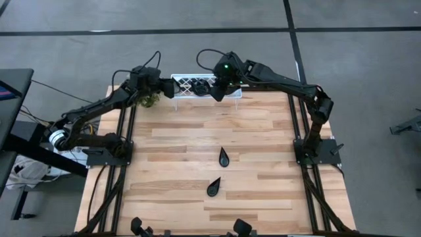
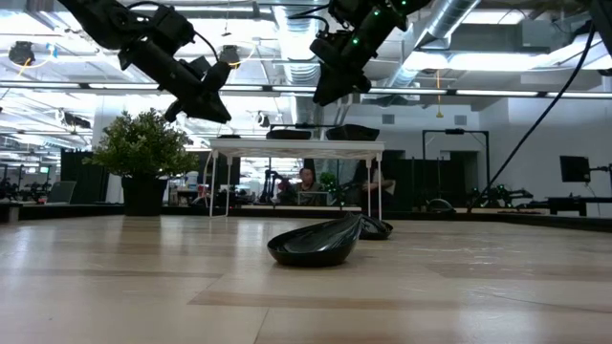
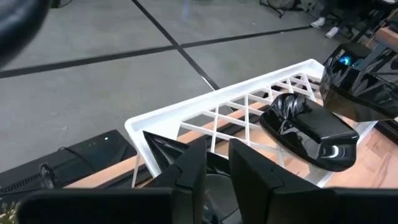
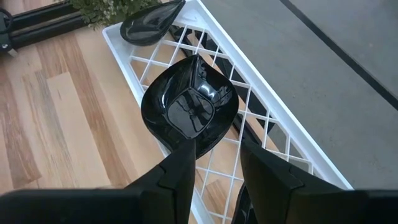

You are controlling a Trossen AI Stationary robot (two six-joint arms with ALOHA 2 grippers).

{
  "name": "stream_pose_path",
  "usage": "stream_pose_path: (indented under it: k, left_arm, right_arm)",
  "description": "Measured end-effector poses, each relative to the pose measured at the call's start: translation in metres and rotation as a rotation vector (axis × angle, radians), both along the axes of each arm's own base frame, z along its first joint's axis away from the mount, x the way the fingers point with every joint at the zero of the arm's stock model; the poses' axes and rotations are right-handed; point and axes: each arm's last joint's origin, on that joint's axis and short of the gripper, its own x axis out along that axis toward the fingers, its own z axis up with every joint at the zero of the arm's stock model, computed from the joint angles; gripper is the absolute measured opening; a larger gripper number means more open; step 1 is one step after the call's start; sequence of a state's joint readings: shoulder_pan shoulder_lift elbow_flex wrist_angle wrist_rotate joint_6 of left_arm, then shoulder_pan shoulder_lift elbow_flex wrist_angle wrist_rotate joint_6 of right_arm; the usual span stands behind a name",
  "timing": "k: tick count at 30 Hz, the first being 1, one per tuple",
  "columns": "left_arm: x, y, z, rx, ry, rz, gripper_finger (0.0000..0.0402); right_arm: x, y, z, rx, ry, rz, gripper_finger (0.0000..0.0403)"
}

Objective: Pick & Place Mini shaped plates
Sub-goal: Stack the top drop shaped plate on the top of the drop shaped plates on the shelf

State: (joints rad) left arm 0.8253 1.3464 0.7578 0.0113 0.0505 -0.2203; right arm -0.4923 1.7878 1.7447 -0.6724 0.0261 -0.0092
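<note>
On the table (image 1: 197, 141), two plates (image 1: 223, 157) are left; others lie in the tray (image 1: 181, 84). Left gripper (image 3: 214, 165) is slightly parted over one, right gripper (image 4: 214, 165) spread, empty. Glossy, slippery, likely brittle: rims should be pinched.

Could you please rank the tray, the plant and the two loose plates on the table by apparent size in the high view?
1. Tray, largest.
2. Plant, partly hidden under the left arm, so only roughly placed.
3. Two teardrop plates: they look alike, so I would not rank them.
</note>
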Motion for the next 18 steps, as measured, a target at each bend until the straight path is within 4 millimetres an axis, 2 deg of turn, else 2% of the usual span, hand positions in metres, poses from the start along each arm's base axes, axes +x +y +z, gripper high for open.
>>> stream_pose_path:
  k: [8,13,18]
  left_arm:
    - [0.006,-0.007,0.001,-0.036,-0.038,-0.066,0.007]
    - [0.022,-0.032,0.01,-0.024,-0.07,-0.186,0.0066]
    - [0.034,-0.063,0.024,0.007,-0.103,-0.3,0.0065]
  right_arm:
    - [-0.001,0.004,-0.001,0.027,0.01,-0.01,0.0122]
    - [-0.008,0.017,0.003,0.072,0.061,-0.006,0.0122]
    - [-0.02,0.044,0.015,0.057,0.009,-0.031,0.0122]
